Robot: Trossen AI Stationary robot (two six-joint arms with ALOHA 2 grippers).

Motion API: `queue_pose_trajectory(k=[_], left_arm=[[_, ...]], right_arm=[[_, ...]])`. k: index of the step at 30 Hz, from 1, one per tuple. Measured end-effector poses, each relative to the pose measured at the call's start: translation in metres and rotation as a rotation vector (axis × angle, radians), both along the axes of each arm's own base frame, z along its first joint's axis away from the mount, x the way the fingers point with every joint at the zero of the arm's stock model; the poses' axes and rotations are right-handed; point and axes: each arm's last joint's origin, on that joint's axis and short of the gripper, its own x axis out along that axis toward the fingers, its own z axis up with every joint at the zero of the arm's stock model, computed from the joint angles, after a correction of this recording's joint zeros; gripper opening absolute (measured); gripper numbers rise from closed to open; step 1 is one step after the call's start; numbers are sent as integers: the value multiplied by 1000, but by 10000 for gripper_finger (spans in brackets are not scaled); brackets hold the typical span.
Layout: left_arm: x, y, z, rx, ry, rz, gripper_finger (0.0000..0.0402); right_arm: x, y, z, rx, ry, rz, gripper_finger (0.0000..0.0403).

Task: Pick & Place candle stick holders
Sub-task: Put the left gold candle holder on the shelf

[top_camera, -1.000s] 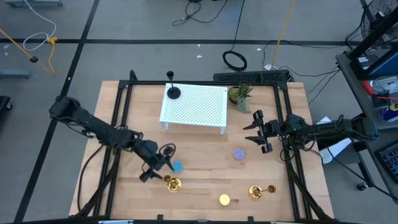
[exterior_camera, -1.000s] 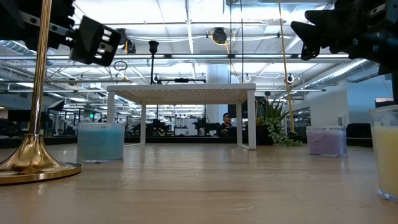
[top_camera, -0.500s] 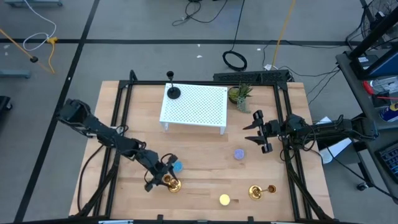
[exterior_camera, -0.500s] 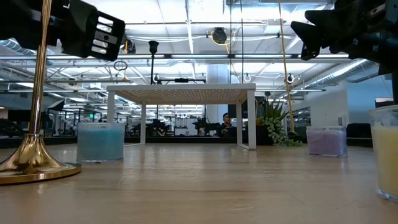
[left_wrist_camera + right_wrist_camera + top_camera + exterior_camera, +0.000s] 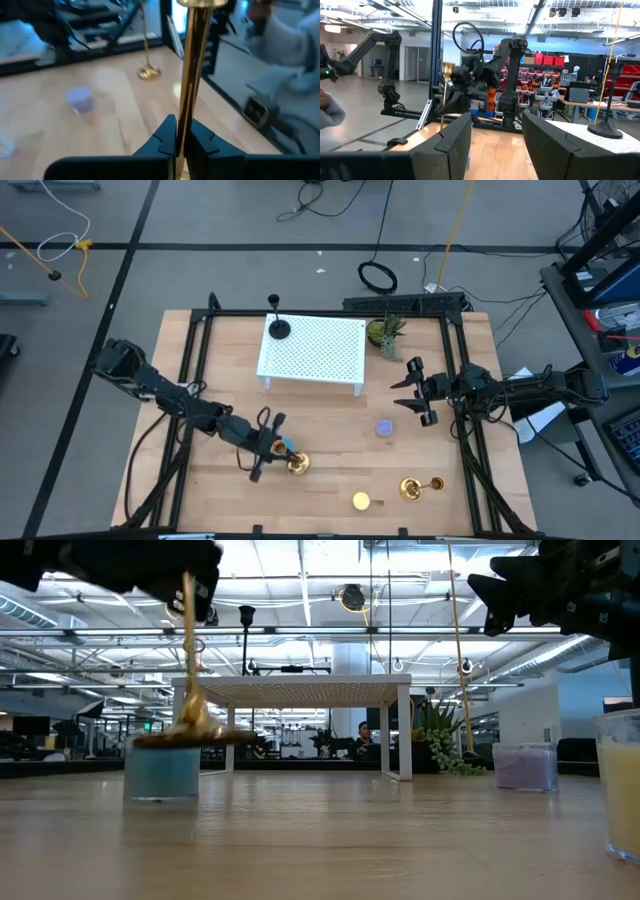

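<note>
My left gripper [image 5: 270, 450] is shut on a shiny gold candle stick holder [image 5: 188, 660], whose round base [image 5: 298, 465] hangs above the table in front of a blue candle [image 5: 161, 768]. A second gold holder [image 5: 410, 488] stands on its base near the front right. The black holder [image 5: 279, 329] stands on its base on the far left corner of a white perforated stand [image 5: 312, 350]. My right gripper [image 5: 418, 391] waits open at the table's right side, holding nothing. My left gripper pinches the gold holder's slim stem [image 5: 186, 117] between its two fingers, below the cup [image 5: 200, 2]. The fingers come from the table's left and lie across the stem. The holder hangs nearly upright, and its base [image 5: 190, 737] is lifted clear of the table.
A purple candle [image 5: 384, 428] sits right of centre and a yellow candle [image 5: 361, 501] near the front edge. A small plant [image 5: 386, 332] stands beside the white stand's far right corner. Black frame rails [image 5: 190, 380] run along both table sides.
My left gripper has shut on the gold holder's stem and taken hold. It has then carried the holder up off the table and toward the right edge. The holder now hangs in front of the blue candle.
</note>
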Motion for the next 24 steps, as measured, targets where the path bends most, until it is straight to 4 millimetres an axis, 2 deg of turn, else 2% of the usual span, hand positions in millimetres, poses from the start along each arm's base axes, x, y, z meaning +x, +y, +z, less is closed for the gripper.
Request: queue_pose_trajectory(k=[6,13,19,24], left_arm=[[25,15,33,-21,-68,219,21],[54,55,77,1,-122,537,13],[67,83,110,-10,-213,549,22],[71,110,118,3,-199,638,13]], right_arm=[[0,0,0,-20,-7,-6,173],[0,0,0,-8,1,-3,173],[0,0,0,-7,3,-3,173],[1,0,-2,0,20,-1,173]])
